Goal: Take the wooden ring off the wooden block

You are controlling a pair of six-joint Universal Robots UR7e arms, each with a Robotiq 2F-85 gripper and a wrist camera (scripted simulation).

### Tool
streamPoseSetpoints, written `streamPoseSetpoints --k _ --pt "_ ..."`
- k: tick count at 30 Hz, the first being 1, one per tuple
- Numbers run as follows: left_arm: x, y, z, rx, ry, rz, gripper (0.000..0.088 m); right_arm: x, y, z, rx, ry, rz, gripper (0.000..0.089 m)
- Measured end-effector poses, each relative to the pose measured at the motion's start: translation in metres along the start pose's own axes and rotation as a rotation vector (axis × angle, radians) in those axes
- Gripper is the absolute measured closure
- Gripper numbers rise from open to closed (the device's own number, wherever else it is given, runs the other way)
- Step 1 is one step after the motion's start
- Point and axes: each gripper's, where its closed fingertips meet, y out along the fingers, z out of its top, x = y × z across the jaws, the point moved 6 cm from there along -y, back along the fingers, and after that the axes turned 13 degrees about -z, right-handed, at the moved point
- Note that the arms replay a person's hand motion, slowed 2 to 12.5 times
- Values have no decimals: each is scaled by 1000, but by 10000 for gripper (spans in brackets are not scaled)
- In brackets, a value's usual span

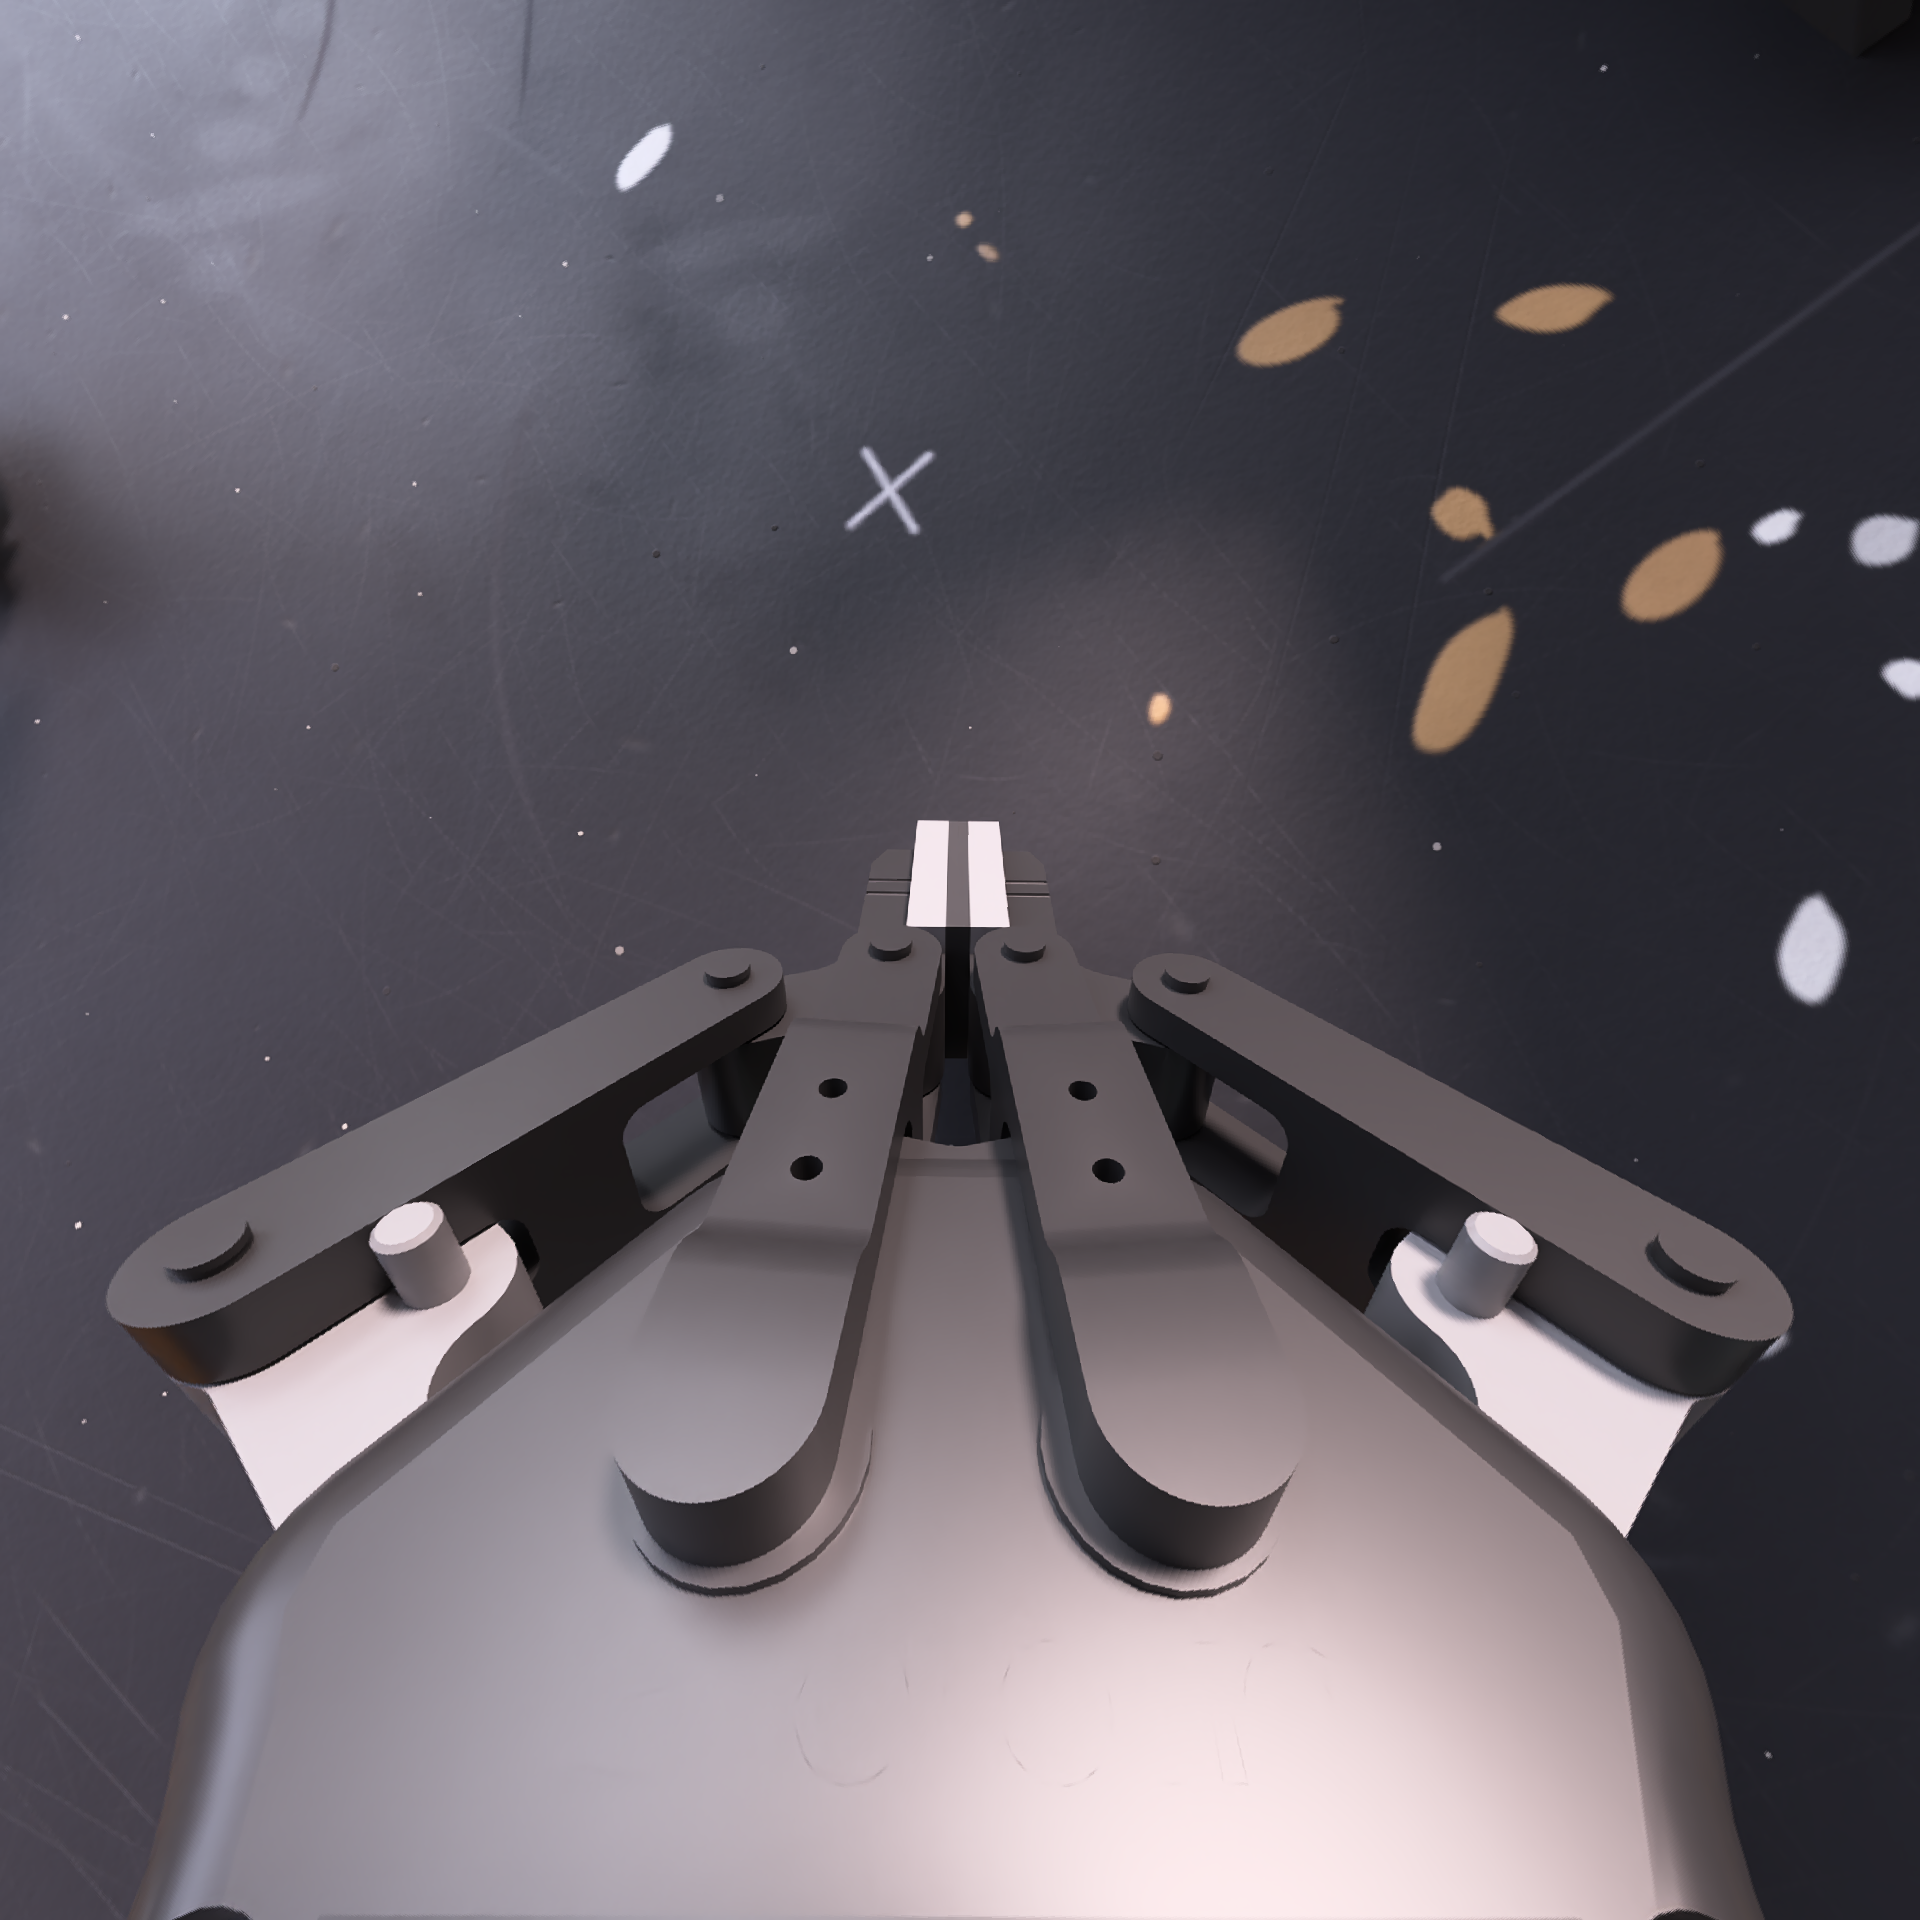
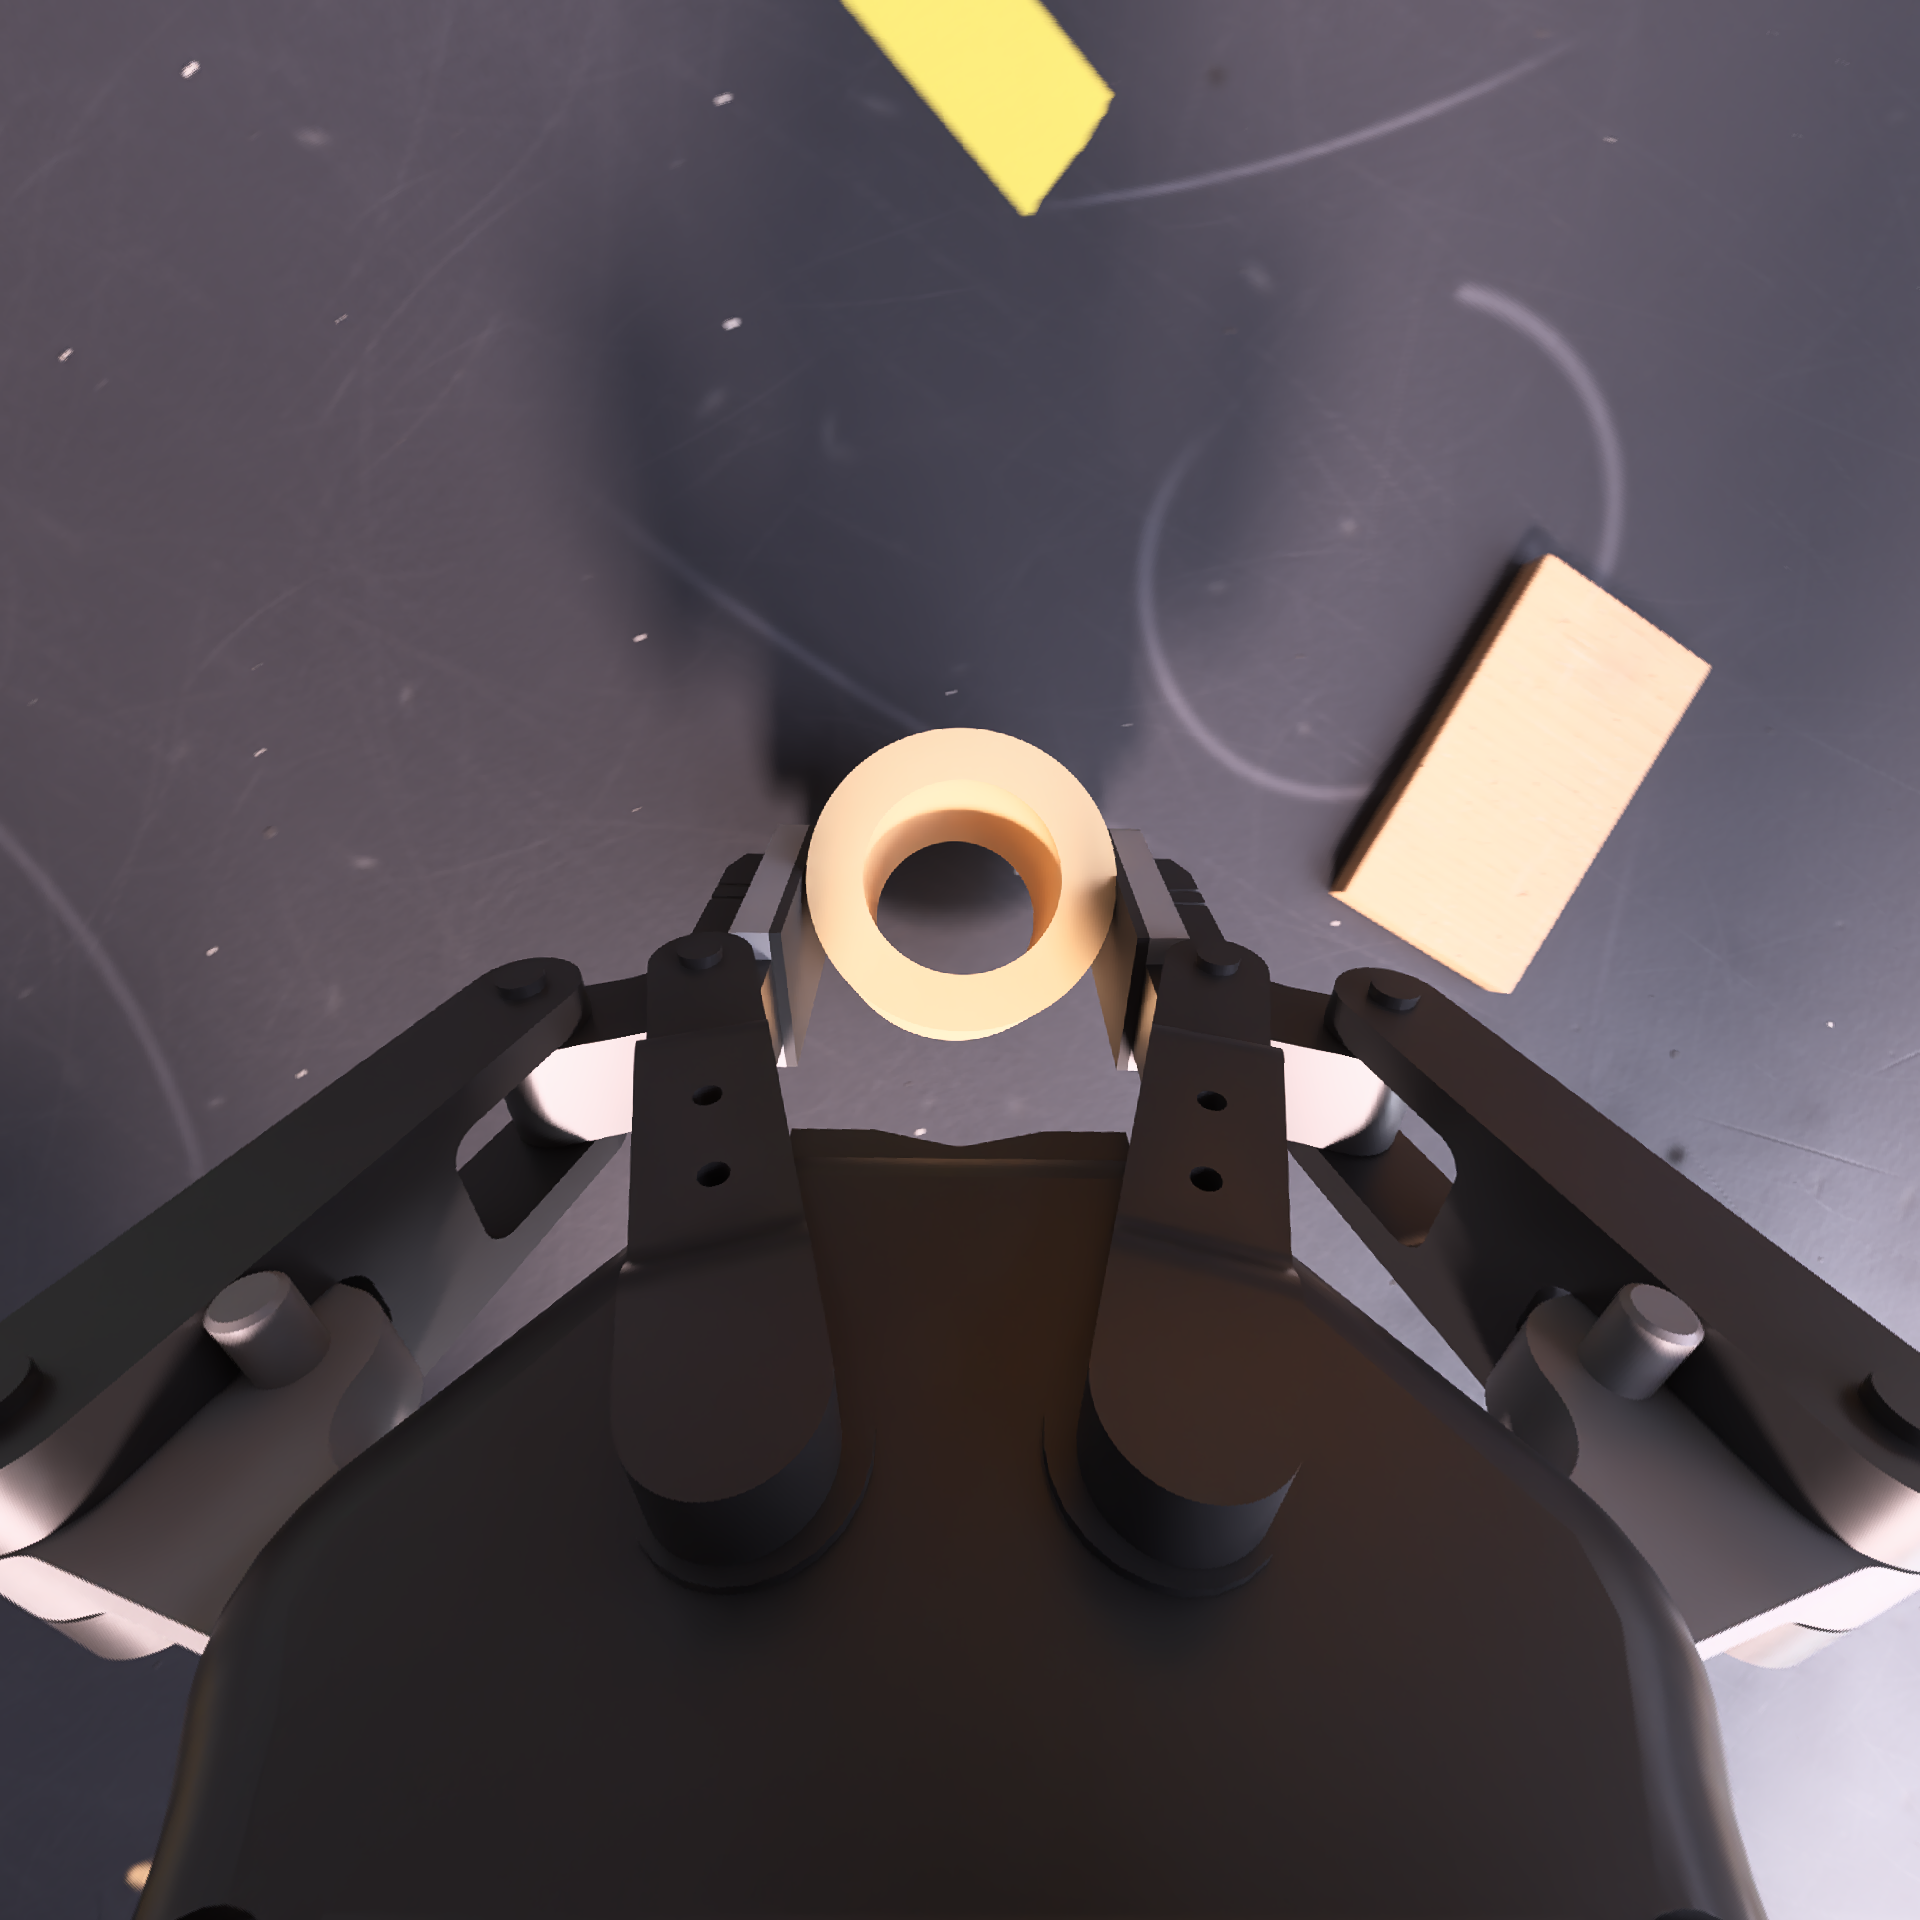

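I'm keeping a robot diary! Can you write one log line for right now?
right tool: shut on ring | block: on table, apart from ring | left tool: shut, empty

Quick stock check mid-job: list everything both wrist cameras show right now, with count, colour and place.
wooden ring: one, pale tan, held between the right gripper's fingers, clear of the block
wooden block: one, light wood, flat on the table to the right of the ring
yellow strip: one, yellow, flat on the table at the top of the right wrist view
cross mark: one, white, on the table ahead of the left gripper
flecks: several, tan and white, scattered on the table at the right of the left wrist view
table: one, dark grey, scuffed
left gripper: one, dark, shut on nothing
right gripper: one, dark, shut on the ring
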Motion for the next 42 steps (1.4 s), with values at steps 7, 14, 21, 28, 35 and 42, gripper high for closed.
streamPoseSetpoints --k 7,14,21,28,35,42 --pt "0 0 0 0 1 3 882 32 11 -5 21 101 -9 443" --pt "0 -1 -1 0 -1 9 882 35 2 -21 -18 65 -2 444" --pt "-1 -2 -2 5 -3 7 882 2 -16 -34 -39 -27 68 443" --pt "-2 -2 -2 5 -4 -2 882 -42 -30 -32 -49 -149 148 450" --pt "0 -1 -1 0 -3 -21 882 -55 -27 -14 -45 -242 124 450" --pt "1 0 1 -7 2 -24 882 -32 -4 11 5 -149 84 450"
